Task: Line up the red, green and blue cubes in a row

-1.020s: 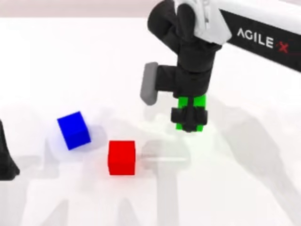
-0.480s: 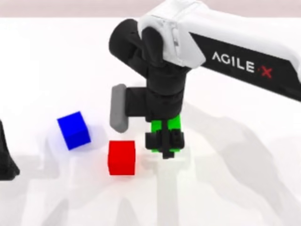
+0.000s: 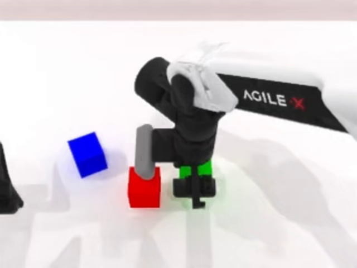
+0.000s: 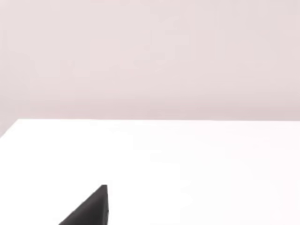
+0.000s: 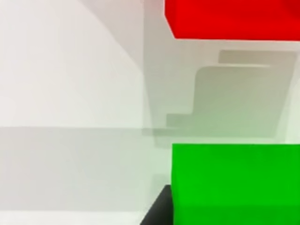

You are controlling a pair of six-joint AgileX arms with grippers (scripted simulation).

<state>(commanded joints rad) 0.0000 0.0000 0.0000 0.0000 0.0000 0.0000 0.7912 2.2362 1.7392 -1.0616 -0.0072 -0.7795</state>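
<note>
— Right gripper [image 3: 193, 192]: where is it, and what is it doing?

— It hangs low over the middle of the white tabletop [image 3: 290, 223], pinching the green cube [image 3: 194, 169] between its black fingers. Most of that cube is hidden under the wrist from above; only a green strip shows.

— What is close by?

— The red cube [image 3: 144, 188] sits just left of the green one, with a narrow gap between them in the right wrist view. A grey part on the arm's wrist overlaps the red cube's upper edge from above. Whether the green cube touches the tabletop cannot be told.

— And the blue cube [image 3: 87, 154]?

— Further left and slightly farther back than the red one, turned at an angle, apart from both.

— The left arm?

— Parked at the tabletop's left edge; only a dark piece [image 3: 6, 190] shows, and its gripper's state cannot be told.
</note>
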